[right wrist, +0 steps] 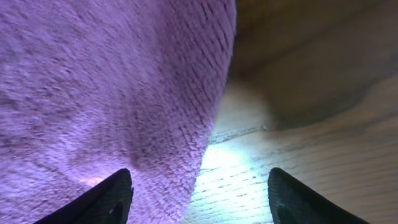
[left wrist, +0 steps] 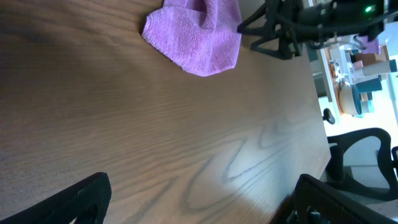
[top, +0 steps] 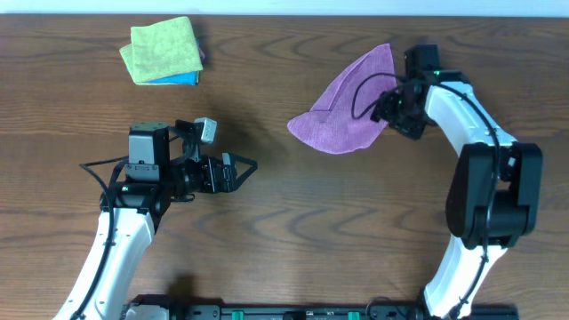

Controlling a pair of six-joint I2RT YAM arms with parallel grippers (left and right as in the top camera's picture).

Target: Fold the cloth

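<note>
Puts the right gripper (top: 389, 107) at the right edge of the purple cloth (top: 345, 105), jaws apart, likely to catch a corner. Parks the left gripper (top: 244, 169) aside, near left, jaws wide, empty.

Overhead cam: we look straight down from well above at the whole brown wood-grain table (top: 293, 231), both arms in frame. Left wrist cam: we sit low behind the left gripper (left wrist: 202, 193), its tips at the bottom corners, facing fwd along the tabletop to the small lilac terry cloth (left wrist: 196, 40) well ahead. Right wrist cam: v. close, aimed past the right gripper (right wrist: 199, 186) onto that cloth, which fills the frame's left. All 3 share cloth + table.
</note>
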